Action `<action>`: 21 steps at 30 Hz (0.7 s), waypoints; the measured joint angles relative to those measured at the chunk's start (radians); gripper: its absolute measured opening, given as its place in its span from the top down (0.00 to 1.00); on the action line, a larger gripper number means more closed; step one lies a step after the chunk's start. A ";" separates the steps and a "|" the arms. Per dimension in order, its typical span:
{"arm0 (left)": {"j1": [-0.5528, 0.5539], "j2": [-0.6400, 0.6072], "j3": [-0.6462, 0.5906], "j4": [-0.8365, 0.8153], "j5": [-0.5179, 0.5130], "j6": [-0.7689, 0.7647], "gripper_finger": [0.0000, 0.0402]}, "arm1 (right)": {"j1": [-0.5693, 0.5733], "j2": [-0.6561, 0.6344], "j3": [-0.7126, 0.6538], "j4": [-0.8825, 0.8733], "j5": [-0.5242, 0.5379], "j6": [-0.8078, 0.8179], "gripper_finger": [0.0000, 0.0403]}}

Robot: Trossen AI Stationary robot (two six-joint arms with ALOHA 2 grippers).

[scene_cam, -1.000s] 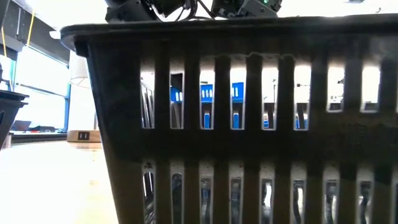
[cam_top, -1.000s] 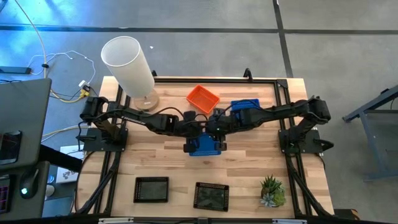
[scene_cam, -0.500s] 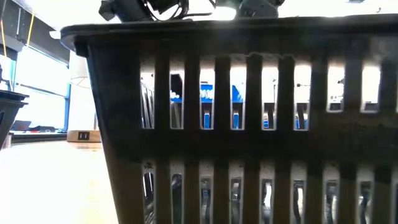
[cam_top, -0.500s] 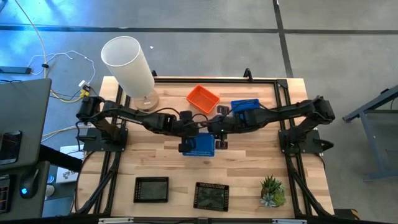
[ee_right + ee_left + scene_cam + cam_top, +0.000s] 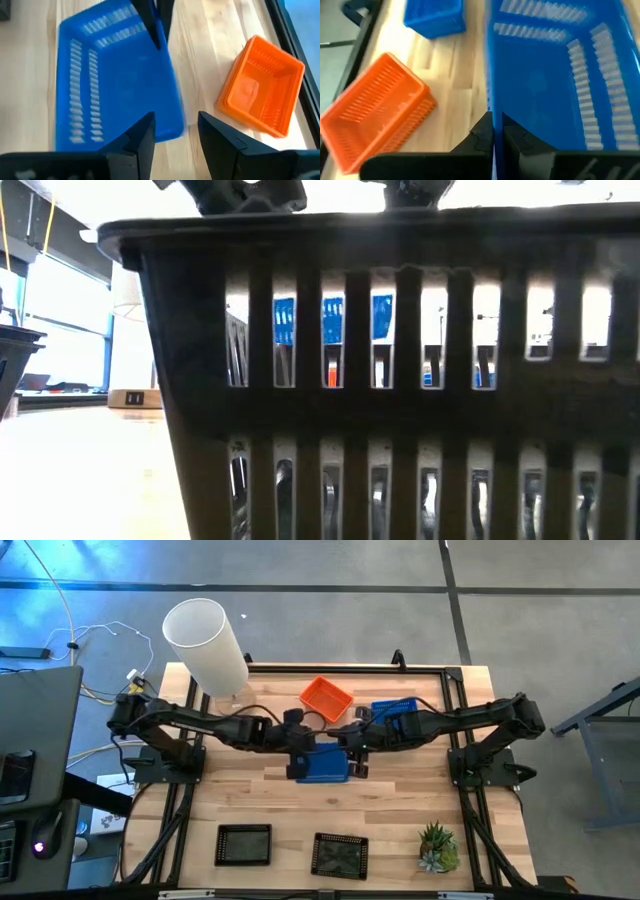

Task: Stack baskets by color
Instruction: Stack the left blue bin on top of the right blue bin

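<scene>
Blue perforated plastic, a small rectangular basket (image 5: 323, 764), sits at the middle of the wooden table (image 5: 250, 805) in the high view, with the left gripper (image 5: 298, 756) clamped narrow on its wall at the basket's 9 o'clock side; the left wrist view shows the two fingers pinched together over that blue rim. Beside the opposite rim, at the basket's 3 o'clock, the right gripper (image 5: 174, 131) stands with its fingers spread and nothing between them. At about 1 o'clock from the held basket, partly under the right arm, lies a second blue mesh basket (image 5: 393, 709), and at 12 o'clock an orange mesh basket (image 5: 326, 698) lies apart and tilted. Two black mesh baskets, one at 7 o'clock (image 5: 244, 844) and one at 6 o'clock (image 5: 339, 855), rest side by side but separate along the near edge. By my reading, sorting is at an early stage: no colour looks gathered into one pile, though whether any basket already nests another I cannot tell. Likely left: carrying the held blue one onto its partner, then pairing the black ones and any further orange. A tall white cylinder lamp (image 5: 207, 644) at 10 o'clock and a small green potted plant (image 5: 437, 847) at 4 o'clock stay outside the job.
</scene>
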 joint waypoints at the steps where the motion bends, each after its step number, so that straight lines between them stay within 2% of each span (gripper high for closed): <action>1: 0.000 -0.011 0.000 0.002 -0.007 -0.003 1.00 | 0.000 0.000 0.000 0.012 0.000 -0.001 0.66; 8: -0.002 -0.039 0.000 0.000 -0.027 0.004 1.00 | -0.001 0.000 0.000 0.076 0.005 -0.046 0.66; 16: -0.043 -0.038 0.000 0.067 -0.028 0.071 1.00 | -0.025 0.000 0.000 0.065 -0.003 -0.035 0.66; 21: -0.066 -0.036 0.000 0.084 -0.061 0.118 1.00 | -0.039 0.000 0.000 0.046 -0.054 -0.007 0.69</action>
